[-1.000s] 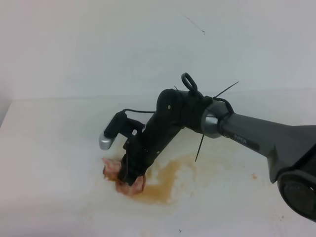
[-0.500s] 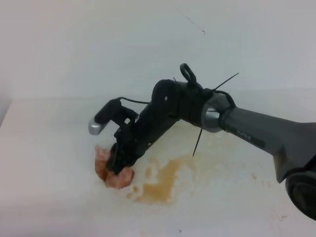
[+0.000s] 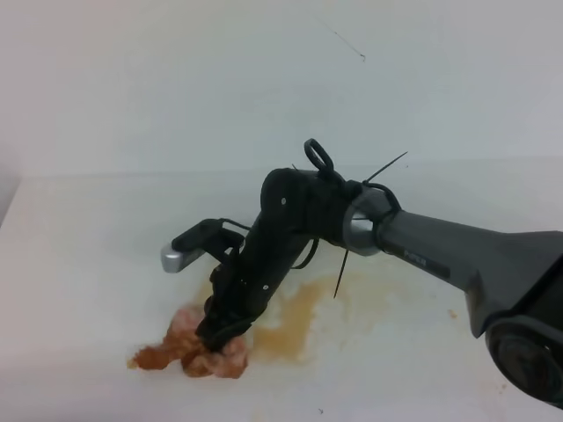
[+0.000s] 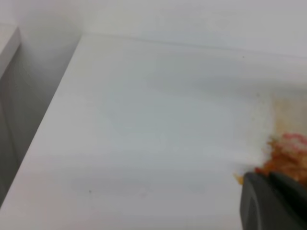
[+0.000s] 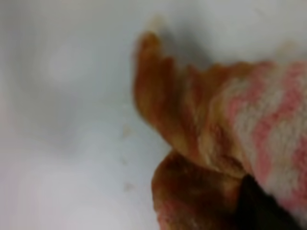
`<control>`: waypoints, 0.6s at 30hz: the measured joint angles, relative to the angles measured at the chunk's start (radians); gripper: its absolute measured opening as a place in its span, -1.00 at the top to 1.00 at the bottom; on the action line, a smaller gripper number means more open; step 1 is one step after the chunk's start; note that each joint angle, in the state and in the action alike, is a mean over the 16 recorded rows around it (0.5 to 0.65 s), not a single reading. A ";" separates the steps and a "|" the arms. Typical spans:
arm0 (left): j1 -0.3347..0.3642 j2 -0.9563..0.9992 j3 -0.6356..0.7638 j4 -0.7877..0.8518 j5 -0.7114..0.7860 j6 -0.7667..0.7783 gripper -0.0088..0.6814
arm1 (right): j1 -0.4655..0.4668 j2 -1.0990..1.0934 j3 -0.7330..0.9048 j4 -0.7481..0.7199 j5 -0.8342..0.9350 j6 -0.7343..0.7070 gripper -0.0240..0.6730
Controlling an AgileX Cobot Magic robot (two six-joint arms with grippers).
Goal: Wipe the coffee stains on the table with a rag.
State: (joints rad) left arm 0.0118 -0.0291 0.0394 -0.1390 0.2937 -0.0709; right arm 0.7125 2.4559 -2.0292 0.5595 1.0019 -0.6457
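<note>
Since the earlier frames, we note the right claw (image 3: 220, 334) has dragged the rag (image 3: 198, 352) nearer the front edge and down-left, off the main blotch.

Item: rag, pinkish cloth soaked brown, lying on the white worktop (image 3: 79, 264) just left of the coffee stains (image 3: 290, 321), a wet tail trailing leftward.
Item: right claw, clenched on the rag's top and pressing it down.
Item: left claw (image 4: 273, 201), only a dark edge showing in its own wrist view; we cannot tell whether it is parted or closed.
Item: coffee stains, amber pool with paler streaks to the right and small specks beyond.

Risks, as we judge them: the saturated rag may smear coffee onto clean worktop instead of lifting it; the cloth could slip from the grip under sideways drag; the pool and far specks may go unwiped.
</note>
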 joint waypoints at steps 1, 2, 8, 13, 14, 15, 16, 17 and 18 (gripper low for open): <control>0.000 0.000 0.000 0.000 0.000 0.000 0.97 | -0.006 0.002 0.007 -0.016 0.000 0.023 0.81; 0.000 0.000 0.000 0.000 0.000 0.000 0.97 | -0.014 0.003 0.016 -0.031 0.000 0.047 0.81; 0.000 0.000 0.000 0.000 0.000 0.000 0.97 | -0.093 -0.016 0.094 -0.105 -0.024 0.166 0.81; 0.000 0.000 0.000 0.000 0.000 0.000 0.97 | -0.179 -0.058 0.179 -0.123 -0.059 0.187 0.81; 0.000 0.000 0.000 0.000 0.000 0.000 0.97 | -0.197 -0.069 0.195 -0.123 -0.067 0.177 0.81; 0.000 0.000 0.000 0.000 0.000 0.000 0.97 | -0.214 -0.081 0.210 -0.121 -0.074 0.164 0.81; 0.000 0.002 -0.002 0.000 0.001 0.000 0.97 | -0.230 -0.093 0.223 -0.115 -0.080 0.145 0.82; 0.000 0.002 -0.002 0.000 0.001 0.000 0.97 | -0.244 -0.106 0.235 -0.111 -0.086 0.127 0.82; 0.000 0.002 -0.002 0.000 0.001 0.000 0.97 | -0.257 -0.121 0.247 -0.106 -0.091 0.106 0.82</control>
State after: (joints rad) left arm 0.0117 -0.0273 0.0369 -0.1389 0.2947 -0.0710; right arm 0.4554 2.3346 -1.7826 0.4538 0.9107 -0.5398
